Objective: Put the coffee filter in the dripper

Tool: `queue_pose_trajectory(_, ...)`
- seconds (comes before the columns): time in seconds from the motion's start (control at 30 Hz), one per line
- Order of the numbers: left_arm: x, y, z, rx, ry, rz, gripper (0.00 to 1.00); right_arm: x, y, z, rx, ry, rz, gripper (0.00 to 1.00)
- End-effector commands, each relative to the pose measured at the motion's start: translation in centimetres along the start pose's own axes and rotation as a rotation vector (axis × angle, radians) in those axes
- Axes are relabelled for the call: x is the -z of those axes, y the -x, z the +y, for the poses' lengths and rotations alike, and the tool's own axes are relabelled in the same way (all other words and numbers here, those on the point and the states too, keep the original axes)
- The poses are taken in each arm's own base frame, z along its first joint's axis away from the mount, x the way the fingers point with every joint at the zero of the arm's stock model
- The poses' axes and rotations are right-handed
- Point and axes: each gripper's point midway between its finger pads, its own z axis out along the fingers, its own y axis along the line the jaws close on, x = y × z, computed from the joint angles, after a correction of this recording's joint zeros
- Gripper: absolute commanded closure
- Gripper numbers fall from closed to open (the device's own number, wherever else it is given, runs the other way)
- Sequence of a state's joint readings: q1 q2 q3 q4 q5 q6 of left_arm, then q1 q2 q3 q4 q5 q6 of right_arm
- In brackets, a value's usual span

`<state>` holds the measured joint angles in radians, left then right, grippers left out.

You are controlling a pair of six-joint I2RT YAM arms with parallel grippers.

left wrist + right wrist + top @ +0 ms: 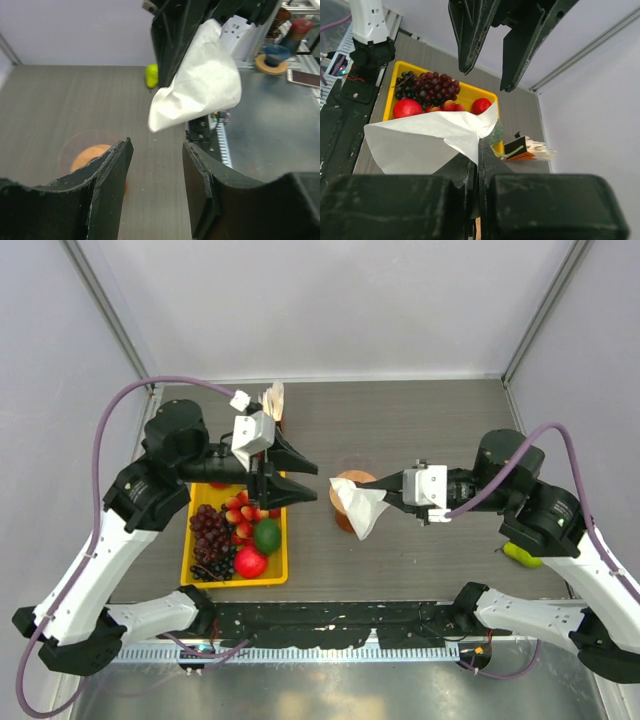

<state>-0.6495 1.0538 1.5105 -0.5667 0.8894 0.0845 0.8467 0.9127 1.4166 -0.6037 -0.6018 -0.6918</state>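
Coffee filter (362,512) hung pinched tight in the right fingers (386,492), high above the dripper (345,483) and not yet seated in it. Taking hold of it with the left fingers to open it looked to be what came next. Left fingers (298,460) stood half open and empty, left of the dripper. The dark wood-grain bench (420,430) carried the dripper, with pale grey walls (330,310) beyond it.

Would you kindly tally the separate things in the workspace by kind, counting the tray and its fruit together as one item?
coffee filter, single sheet: 1
dripper: 1
upright bundle of filter papers: 1
yellow fruit tray: 1
yellow-green fruit outside the tray: 1
Total: 5
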Motion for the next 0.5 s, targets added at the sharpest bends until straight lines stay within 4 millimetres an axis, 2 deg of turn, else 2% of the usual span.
queue_pose_trajectory(0.0, -0.5, 1.6, -2.4, 0.099, -0.042, -0.025, 0.47, 0.0, 0.8, 1.1, 0.034, 0.069, -0.024, 0.94)
queue_pose_trajectory(0.17, -1.4, 1.6, -2.2, 0.132, -0.056, -0.034, 0.50, -0.1, 0.9, 1.8, 0.038, 0.100, -0.030, 0.93)
queue_pose_trajectory(0.47, -2.7, 0.7, -2.4, 0.117, -0.094, 0.000, 0.50, -0.4, 1.2, 1.8, 0.050, 0.106, -0.037, 0.92)
